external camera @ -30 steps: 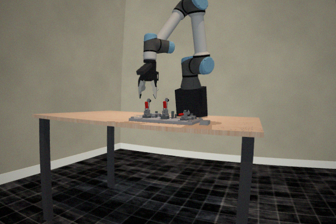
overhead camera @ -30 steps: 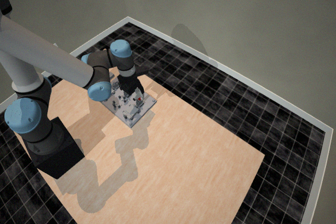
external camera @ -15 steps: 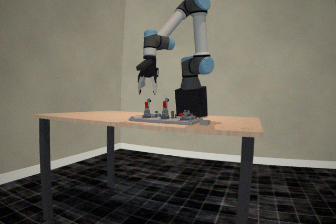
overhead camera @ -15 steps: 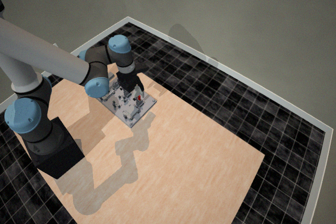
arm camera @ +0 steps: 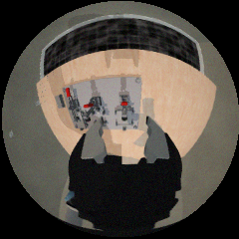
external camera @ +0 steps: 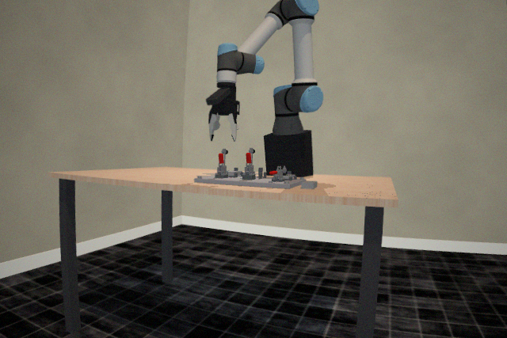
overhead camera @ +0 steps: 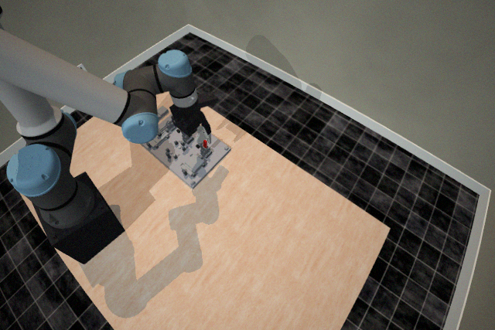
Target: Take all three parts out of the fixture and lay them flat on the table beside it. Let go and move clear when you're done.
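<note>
Two-jaw gripper with a black body and pale grey fingers hanging above the fixture, pointing down; fingers standing spread, nothing between them, tips apart from the clamps below.

Flat grey rectangular fixture plate lying on the pale wooden rectangular table top, carrying small grey blocks and clamps.

Exterior view: an upright grey toggle clamp with a red grip standing below the gripper; a second upright grey clamp with a red grip standing near it. A third, low-lying clamp with a red grip sitting toward the other end of the plate.

Small grey rectangular block resting on the table just beside the plate. Cannot tell which grey pieces are the three parts, nor how many are sitting in the fixture.
</note>
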Robot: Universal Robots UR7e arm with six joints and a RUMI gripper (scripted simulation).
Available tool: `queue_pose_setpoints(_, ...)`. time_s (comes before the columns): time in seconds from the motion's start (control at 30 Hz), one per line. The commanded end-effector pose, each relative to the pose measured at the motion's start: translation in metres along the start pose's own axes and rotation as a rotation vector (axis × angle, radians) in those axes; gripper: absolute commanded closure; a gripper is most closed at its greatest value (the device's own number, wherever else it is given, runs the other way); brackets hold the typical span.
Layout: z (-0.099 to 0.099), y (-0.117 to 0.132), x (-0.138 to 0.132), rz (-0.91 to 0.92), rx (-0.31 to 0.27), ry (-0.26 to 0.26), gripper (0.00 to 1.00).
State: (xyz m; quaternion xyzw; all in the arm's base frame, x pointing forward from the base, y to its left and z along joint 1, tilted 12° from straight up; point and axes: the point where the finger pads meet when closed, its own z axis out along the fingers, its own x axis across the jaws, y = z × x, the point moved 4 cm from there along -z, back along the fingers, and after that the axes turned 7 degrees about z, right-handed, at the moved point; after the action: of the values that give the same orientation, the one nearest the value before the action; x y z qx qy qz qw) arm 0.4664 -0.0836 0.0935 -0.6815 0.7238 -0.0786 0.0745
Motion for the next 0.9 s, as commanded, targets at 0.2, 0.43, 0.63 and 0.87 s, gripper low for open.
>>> queue_pose_setpoints(0.2, 0.0, 0.034, 0.004, 0.001, 0.0, -0.001, 0.41)
queue_pose_setpoints(0.43, 0.0, 0.054, 0.007, 0.001, -0.001, -0.001, 0.41)
queue_pose_setpoints(0.63, 0.0, 0.073, 0.009, 0.001, -0.001, -0.002, 0.41)
queue_pose_setpoints(0.87, 0.0, 0.079, 0.009, 0.001, -0.001, -0.002, 0.41)
